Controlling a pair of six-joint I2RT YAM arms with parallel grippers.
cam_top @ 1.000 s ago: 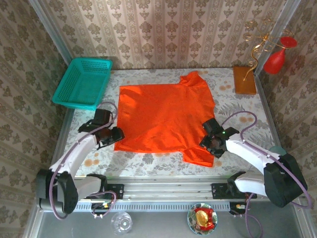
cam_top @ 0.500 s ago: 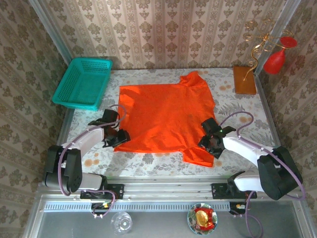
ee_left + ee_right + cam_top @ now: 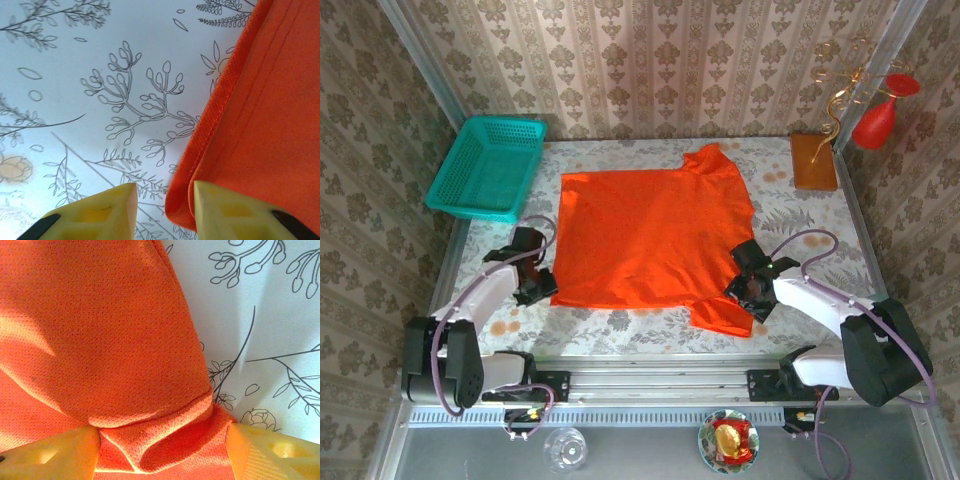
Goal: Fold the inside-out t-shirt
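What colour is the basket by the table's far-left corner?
Teal basket, clearest in the top external view.
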